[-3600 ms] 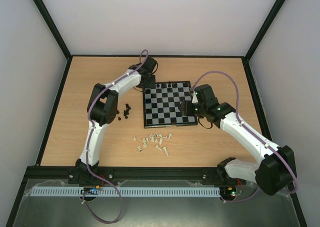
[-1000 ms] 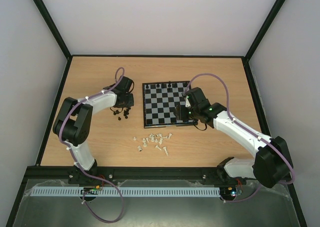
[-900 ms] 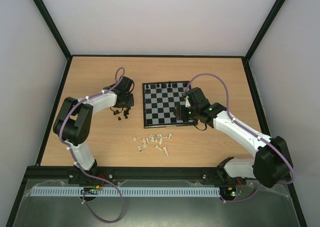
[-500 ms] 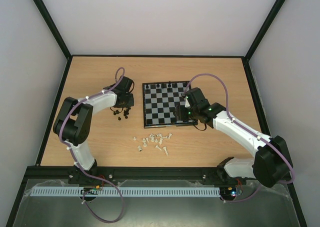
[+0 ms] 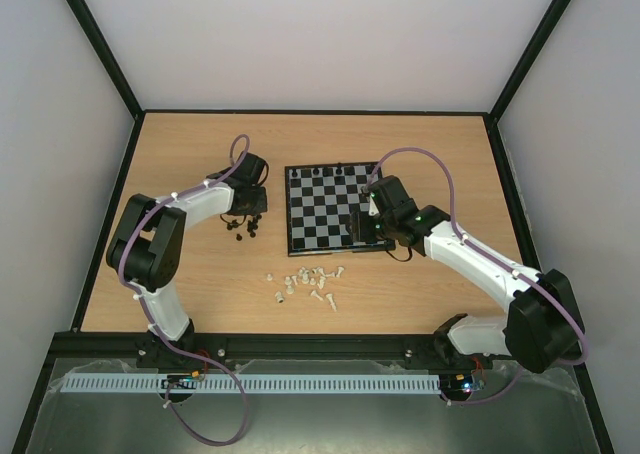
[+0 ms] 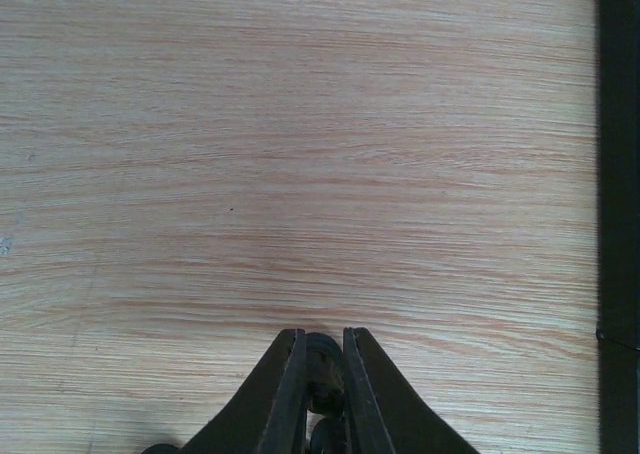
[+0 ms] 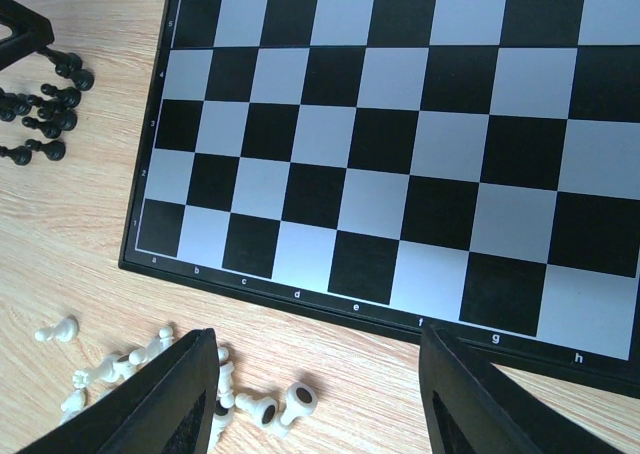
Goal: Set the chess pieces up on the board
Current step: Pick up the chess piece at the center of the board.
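Black pile (image 5: pixel 247 231), left of board (image 5: pixel 335 209): left gripper (image 6: pixel 322 342) has just clamped one black piece (image 6: pixel 323 362) there. The right gripper (image 7: pixel 318 344) hovers, jaws apart, over the board's near edge. Pickup looks complete; lift and carry to board likely follow.

A wooden table (image 5: pixel 200 144) sat under even light. White walls (image 5: pixel 320 34) enclosed it, edged by a black frame (image 5: pixel 98 44).

The board (image 5: pixel 335 206) lies on the surface (image 5: pixel 420 144), a few chessmen (image 5: pixel 341 170) along its 12 o'clock edge. At its 9 o'clock sits one cluster of pieces (image 5: pixel 245 226); at its 7 o'clock, a second cluster (image 5: pixel 308 282).
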Tool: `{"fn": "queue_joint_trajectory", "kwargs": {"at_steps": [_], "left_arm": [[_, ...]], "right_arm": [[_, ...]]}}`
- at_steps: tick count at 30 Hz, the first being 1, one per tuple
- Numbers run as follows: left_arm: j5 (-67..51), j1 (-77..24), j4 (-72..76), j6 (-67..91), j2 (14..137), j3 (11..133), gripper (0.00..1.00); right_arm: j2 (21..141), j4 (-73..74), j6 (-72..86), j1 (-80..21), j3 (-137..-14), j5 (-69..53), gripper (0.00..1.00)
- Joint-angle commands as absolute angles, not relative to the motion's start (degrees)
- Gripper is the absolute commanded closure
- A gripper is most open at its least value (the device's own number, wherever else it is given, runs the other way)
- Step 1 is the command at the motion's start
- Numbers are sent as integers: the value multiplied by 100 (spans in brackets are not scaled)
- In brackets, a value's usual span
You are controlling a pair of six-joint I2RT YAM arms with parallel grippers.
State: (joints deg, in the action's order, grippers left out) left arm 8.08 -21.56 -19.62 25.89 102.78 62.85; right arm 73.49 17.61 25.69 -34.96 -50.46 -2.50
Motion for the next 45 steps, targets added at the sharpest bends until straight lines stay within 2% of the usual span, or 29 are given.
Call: {"fn": "queue_joint_trajectory", "kwargs": {"at_steps": [1, 15, 16, 20, 25, 45], "left_arm": [[930, -2145, -2033, 2592, 10236, 6427, 87], [967, -2156, -2098, 2577, 10245, 6592, 90], [967, -2158, -2122, 2563, 10250, 6614, 88], [1048, -2162, -2176, 2549, 10175, 6610, 68], [1059, -2166, -2287, 2515, 10094, 6564, 61], [993, -2176, -2268, 2520, 10198, 6296, 66]], "right_arm": [[7392, 1758, 2500, -3540, -5021, -189, 44], [7400, 1753, 2505, -3549, -5010, -182, 44], [7405, 1756, 2505, -3547, -5021, -183, 44], [7418, 1757, 2496, -3557, -5021, -191, 44], [7429, 1758, 2496, -3564, -5021, -197, 44], [7490, 1766, 2487, -3603, -5044, -159, 44]]}}
